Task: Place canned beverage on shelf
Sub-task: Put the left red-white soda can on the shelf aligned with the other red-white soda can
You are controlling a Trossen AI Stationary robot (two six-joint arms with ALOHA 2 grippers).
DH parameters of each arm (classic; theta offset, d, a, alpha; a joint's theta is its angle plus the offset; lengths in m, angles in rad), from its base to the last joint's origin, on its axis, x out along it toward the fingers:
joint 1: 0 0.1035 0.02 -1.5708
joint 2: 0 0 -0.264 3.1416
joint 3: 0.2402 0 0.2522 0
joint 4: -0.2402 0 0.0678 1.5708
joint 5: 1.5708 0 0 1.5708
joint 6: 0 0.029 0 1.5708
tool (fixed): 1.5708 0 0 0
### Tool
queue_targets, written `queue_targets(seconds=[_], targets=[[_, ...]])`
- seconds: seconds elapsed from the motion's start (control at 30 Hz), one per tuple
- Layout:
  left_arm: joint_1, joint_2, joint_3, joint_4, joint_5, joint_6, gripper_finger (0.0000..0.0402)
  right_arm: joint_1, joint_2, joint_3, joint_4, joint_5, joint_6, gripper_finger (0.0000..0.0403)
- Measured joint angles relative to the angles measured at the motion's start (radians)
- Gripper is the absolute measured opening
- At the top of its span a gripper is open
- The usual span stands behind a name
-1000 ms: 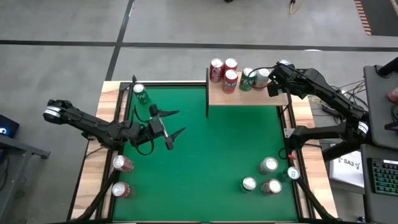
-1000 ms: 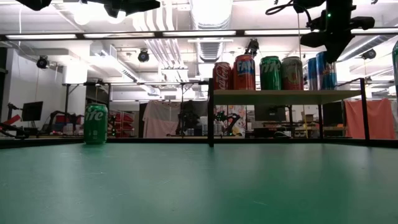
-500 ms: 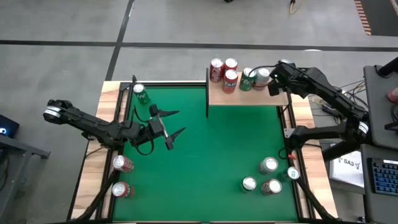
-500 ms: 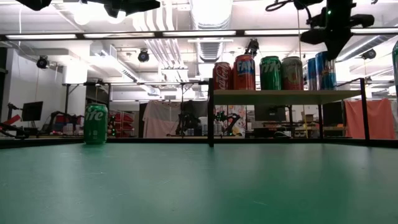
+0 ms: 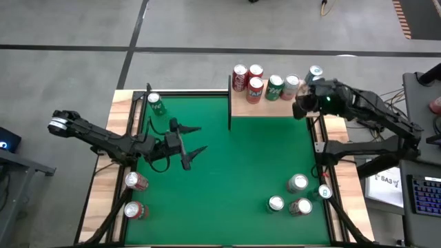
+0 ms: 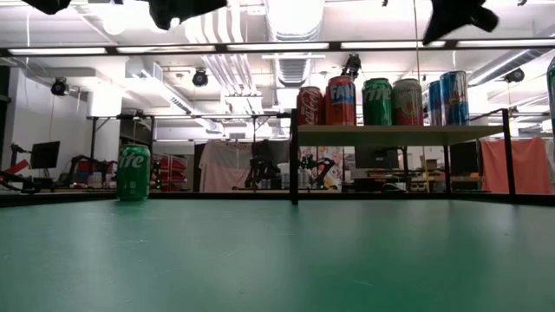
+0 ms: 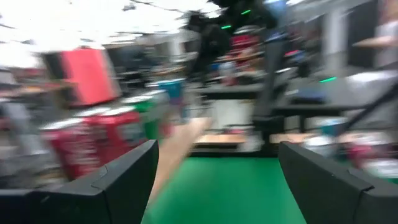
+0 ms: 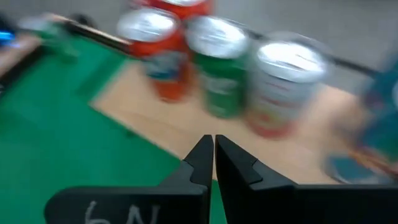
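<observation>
The shelf [image 5: 275,109] is a light-wood board on black posts at the table's far right; it also shows in the low view [image 6: 399,134]. Several cans stand upright on it: red ones [image 5: 247,79], a green one [image 5: 275,86], a silver-and-red one [image 5: 291,84] and two blue ones [image 5: 315,72]. My right gripper [image 5: 299,107] hovers above the shelf's near right part, shut and empty, also seen in its wrist view [image 8: 209,149]. My left gripper [image 5: 201,138] is open and empty above the table's left middle.
A green can [image 5: 155,103] stands at the table's far left, also in the low view [image 6: 133,173]. Two red cans [image 5: 135,195] stand at the near left. Several cans [image 5: 298,194] stand at the near right. The green middle of the table [image 5: 241,172] is bare.
My right gripper has moved a little to the left and upward, almost leaving the top of the low view. The cans on the shelf have stayed where they were.
</observation>
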Motion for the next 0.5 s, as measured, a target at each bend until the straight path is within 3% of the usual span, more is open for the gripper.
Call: queue_targets(seconds=[0.17,0.33,0.5], targets=[[-0.020,0.000,-0.003,-0.002,0.209,-0.159,0.0316,0.187,-0.039,-0.105,0.235,0.000,-0.038,0.0009],[-0.064,0.008,0.005,-0.024,0.223,-0.336,0.0316,0.336,-0.025,-0.181,0.391,0.000,-0.069,0.0009],[-0.111,0.096,0.059,-0.054,0.221,-0.454,0.0316,0.433,0.014,-0.197,0.415,0.000,-0.073,0.0009]])
